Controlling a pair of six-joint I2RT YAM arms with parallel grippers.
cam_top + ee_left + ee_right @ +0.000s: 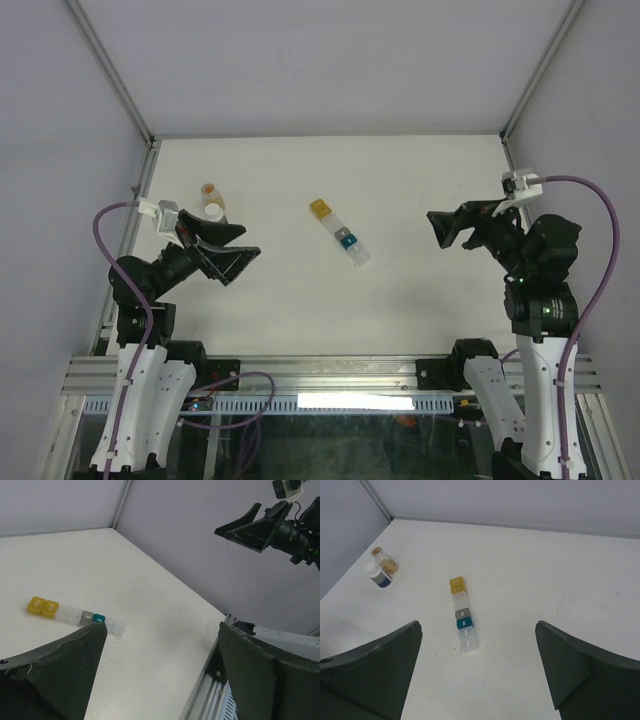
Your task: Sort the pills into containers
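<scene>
With my left gripper [250,241] and right gripper [437,230] both spread open and empty, sorting appears unstarted: the narrow strip of yellow, teal and clear square plastic containers [339,232] lies mid-table between them, so the next move likely calls for the left gripper to reach the two small pill bottles [380,575] near it.

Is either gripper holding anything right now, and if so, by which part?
Nothing is held. The left gripper and the right gripper are both open and empty. The container strip lies apart from both, untouched.
</scene>
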